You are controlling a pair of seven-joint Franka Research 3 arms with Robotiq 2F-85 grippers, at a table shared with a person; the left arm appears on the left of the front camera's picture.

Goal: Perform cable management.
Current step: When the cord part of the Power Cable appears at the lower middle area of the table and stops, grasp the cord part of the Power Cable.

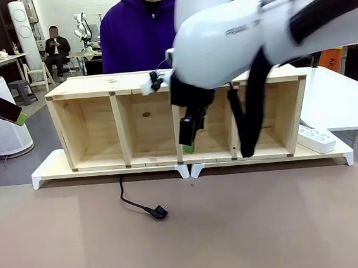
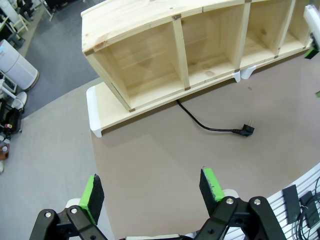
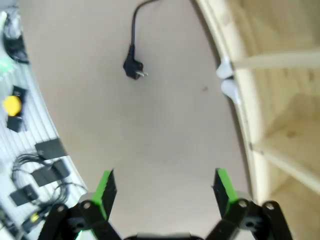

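Observation:
The cable (image 1: 130,202) is a thin black cord that comes out from under the wooden shelf (image 1: 92,85) and ends in a small black plug (image 1: 159,211) lying on the brown table mat. My right gripper (image 1: 187,138) hangs in front of the shelf's middle, above and to the right of the plug. In the right wrist view it (image 3: 164,187) stands open and holds nothing, with the plug (image 3: 132,67) far ahead. My left gripper (image 1: 17,116) is raised at the far left edge. Its wrist view shows it (image 2: 151,190) open, high above the mat, the cable (image 2: 205,126) well beyond it.
The shelf has several open compartments and stands on white risers (image 1: 49,168). A white power strip (image 1: 317,138) lies at the shelf's right end. A person in a purple hoodie (image 1: 134,34) stands behind the shelf. Loose black parts (image 3: 42,165) lie on a slatted surface beside the mat.

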